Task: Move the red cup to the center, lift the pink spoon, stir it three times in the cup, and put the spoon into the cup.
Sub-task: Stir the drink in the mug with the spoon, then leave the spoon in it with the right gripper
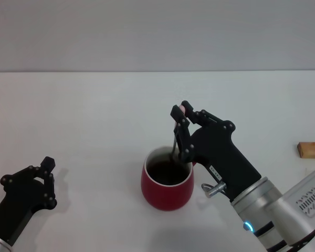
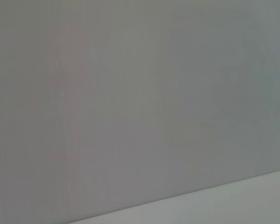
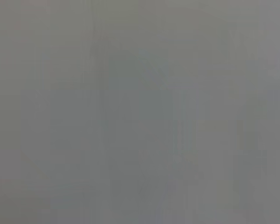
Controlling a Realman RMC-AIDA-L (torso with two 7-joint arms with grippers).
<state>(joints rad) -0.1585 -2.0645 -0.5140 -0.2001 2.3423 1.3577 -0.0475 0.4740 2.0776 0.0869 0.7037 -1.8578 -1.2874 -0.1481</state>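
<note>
Gripping the pink spoon [image 1: 181, 109] by its handle end, the right gripper's [image 1: 180, 112] jaws are held clamped directly above the red cup [image 1: 167, 180]. The spoon's stem is dipped into the cup's dark liquid below them. The left gripper [image 1: 46, 169] is parked well apart, its jaws shut on nothing.

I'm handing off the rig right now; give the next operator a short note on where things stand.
Right hand: shut on the pink spoon, holding its pink top above the red cup.
Left hand: idle at the near left of the table, touching nothing.
Cup: upright near mid-table, dark liquid inside; the spoon's stem reaches down into it.
Done: cup placed, spoon lifted and brought in.
Left: finish any stirring (count unknown), release the spoon into the cup.
</note>
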